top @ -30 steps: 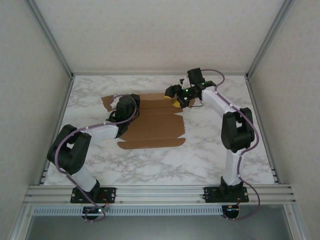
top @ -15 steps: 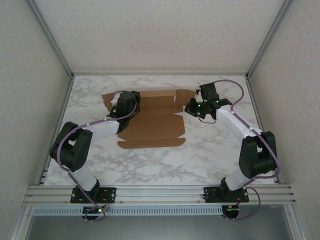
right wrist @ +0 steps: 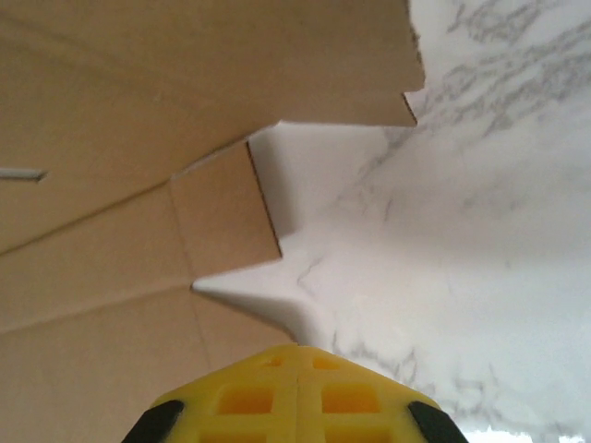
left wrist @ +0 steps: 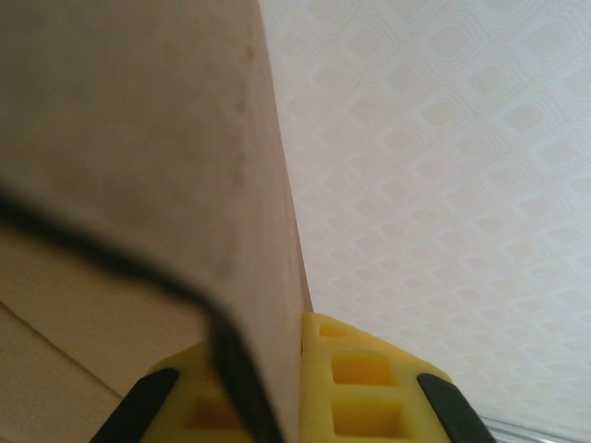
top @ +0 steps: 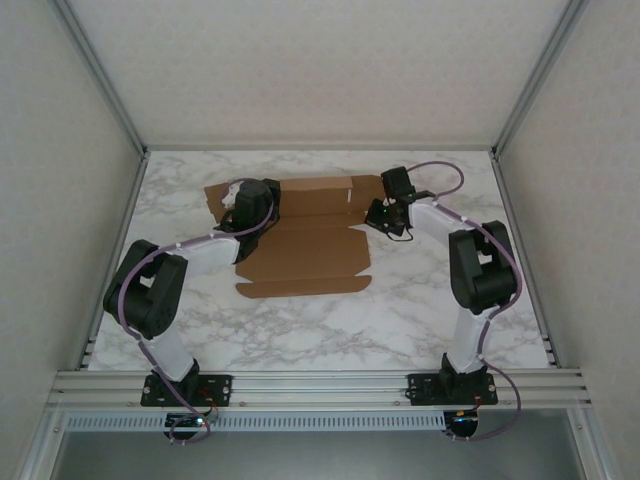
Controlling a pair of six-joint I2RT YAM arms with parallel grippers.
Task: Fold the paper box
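Observation:
The paper box [top: 310, 245] is a brown die-cut cardboard sheet lying mostly flat in the middle of the marble table [top: 420, 300]. My left gripper [top: 243, 207] is at its left side, shut on a raised flap. In the left wrist view that flap [left wrist: 138, 138] stands between the yellow fingers [left wrist: 360, 378] of the left gripper [left wrist: 300, 369]. My right gripper [top: 378, 215] sits low at the sheet's right edge. Its yellow pads meet in the right wrist view, shut with nothing between them [right wrist: 297, 369]. There the cardboard [right wrist: 120, 166] lies to the left and ahead, with notched tabs.
Patterned walls [left wrist: 443, 185] enclose the table on the left, back and right. Aluminium rails run along the sides [top: 522, 260] and the near edge [top: 320, 385], where both arm bases are bolted. Bare marble [right wrist: 480, 231] lies right of the cardboard and in front of it.
My right gripper went from open to shut. It left the back right flap, swung out to the right, then came back low to the sheet's right edge. My left gripper kept its hold on the flap.

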